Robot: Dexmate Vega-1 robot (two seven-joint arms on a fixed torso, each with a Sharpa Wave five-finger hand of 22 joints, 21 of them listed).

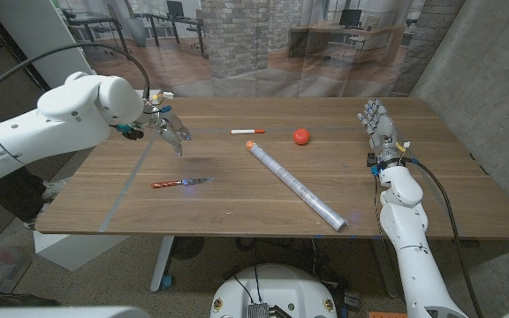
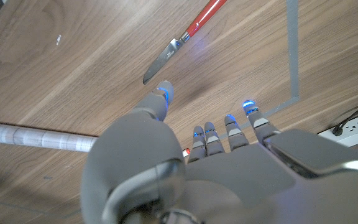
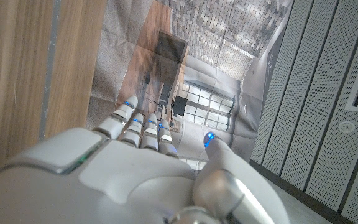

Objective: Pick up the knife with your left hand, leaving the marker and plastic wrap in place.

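Observation:
The knife [image 1: 182, 183], with a red handle and a silver blade, lies on the wooden table [image 1: 237, 208] left of centre; it also shows in the left wrist view [image 2: 182, 40]. My left hand [image 1: 168, 129] hovers above the table behind the knife, fingers spread and pointing down, holding nothing [image 2: 216, 149]. The marker [image 1: 247, 132], white with an orange cap, lies further back. The plastic wrap roll [image 1: 294, 184] runs diagonally across the middle [image 2: 36, 137]. My right hand [image 1: 375, 124] stands at the right side of the table, fingers straight, empty [image 3: 148, 162].
A small red ball [image 1: 300, 136] sits right of the marker. A strip of grey tape [image 1: 122, 196] crosses the table left of the knife [image 2: 293, 50]. The table's front edge runs close below the knife.

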